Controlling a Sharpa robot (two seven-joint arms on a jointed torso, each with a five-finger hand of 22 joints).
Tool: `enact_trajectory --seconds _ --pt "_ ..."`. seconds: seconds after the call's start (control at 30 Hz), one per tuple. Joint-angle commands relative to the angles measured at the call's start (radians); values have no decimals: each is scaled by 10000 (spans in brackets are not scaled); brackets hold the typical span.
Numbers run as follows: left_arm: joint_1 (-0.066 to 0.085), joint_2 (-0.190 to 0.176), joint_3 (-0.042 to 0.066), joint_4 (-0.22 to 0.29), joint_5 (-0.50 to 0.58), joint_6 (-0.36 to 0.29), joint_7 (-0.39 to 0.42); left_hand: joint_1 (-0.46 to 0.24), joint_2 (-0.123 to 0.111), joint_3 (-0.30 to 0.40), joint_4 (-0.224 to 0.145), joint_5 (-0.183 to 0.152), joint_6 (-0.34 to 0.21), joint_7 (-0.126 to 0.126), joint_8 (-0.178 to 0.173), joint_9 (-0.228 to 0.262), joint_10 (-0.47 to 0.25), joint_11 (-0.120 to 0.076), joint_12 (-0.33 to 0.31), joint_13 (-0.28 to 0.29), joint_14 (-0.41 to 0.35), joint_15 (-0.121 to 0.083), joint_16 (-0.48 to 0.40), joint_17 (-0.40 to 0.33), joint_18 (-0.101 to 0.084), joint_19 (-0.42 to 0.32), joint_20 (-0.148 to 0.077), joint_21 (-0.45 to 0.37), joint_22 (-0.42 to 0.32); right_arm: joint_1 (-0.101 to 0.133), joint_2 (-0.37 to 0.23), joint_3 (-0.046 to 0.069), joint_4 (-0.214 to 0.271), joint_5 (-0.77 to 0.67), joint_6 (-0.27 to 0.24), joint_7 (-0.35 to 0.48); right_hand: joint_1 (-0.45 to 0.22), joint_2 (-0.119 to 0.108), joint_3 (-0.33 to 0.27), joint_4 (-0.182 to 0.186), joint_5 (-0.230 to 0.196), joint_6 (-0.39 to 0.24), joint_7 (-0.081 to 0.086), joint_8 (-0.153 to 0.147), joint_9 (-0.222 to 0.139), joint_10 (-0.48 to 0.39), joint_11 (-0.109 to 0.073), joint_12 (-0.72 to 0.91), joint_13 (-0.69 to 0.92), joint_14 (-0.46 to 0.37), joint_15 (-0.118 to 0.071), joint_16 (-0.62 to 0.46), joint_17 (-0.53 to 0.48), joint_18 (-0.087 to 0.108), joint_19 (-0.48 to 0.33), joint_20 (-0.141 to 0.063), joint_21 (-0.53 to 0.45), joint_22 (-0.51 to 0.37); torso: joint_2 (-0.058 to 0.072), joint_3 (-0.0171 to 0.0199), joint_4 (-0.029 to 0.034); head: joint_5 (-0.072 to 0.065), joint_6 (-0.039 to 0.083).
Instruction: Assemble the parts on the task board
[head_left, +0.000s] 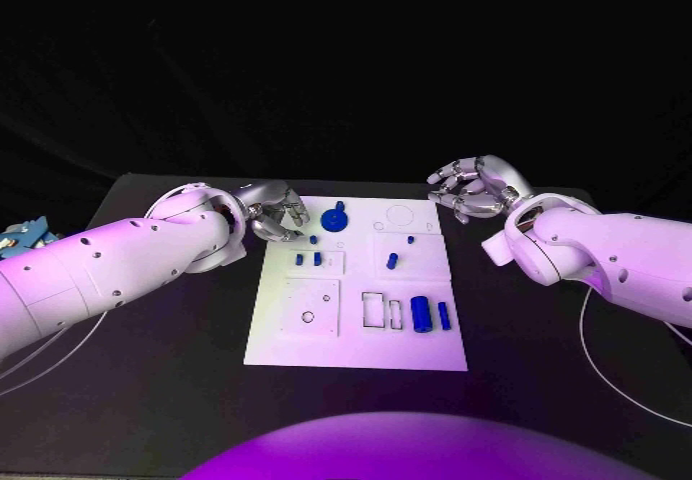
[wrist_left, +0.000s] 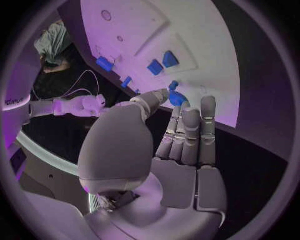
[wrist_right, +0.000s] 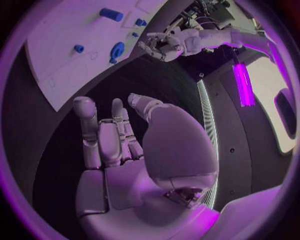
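Observation:
The white task board (head_left: 361, 345) lies mid-table. On it are a blue round knob part (head_left: 335, 218) at the far edge, several small blue pegs (head_left: 391, 260) and a large blue cylinder (head_left: 420, 313) beside a thin one (head_left: 444, 315). My left hand (head_left: 274, 212) hovers at the board's far left corner, fingers apart and empty, just short of the knob part (wrist_left: 177, 97). Off the far right corner my right hand (head_left: 473, 188) holds nothing, its fingers loosely spread (wrist_right: 119, 145). The right wrist view shows the left hand (wrist_right: 164, 45) apart from the knob part (wrist_right: 117, 50).
The black table (head_left: 159, 400) surrounds the board on all sides. A thin white cable (head_left: 588, 330) runs over the table at the right. A small bluish object (head_left: 22, 236) sits beyond the table's left edge.

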Motion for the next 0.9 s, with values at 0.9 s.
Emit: enact_trajectory --seconds 0.9 --pt "129 -1285 151 2101 10449 -431 3720 383 592 142 -100 40 385 3 -37 -90 191 -45 763 130 -1543 -56 -2159 -1959 67 -684 -47 -1281 -794 -102 752 8 -114 -9370 1796 -3739 -258 -317 834 -1123 190 1015 0 -464 -645 893 138 -3708 -2610 423 95 148 196 -331 761 45 1327 1284 17 -23 -3 -554 135"
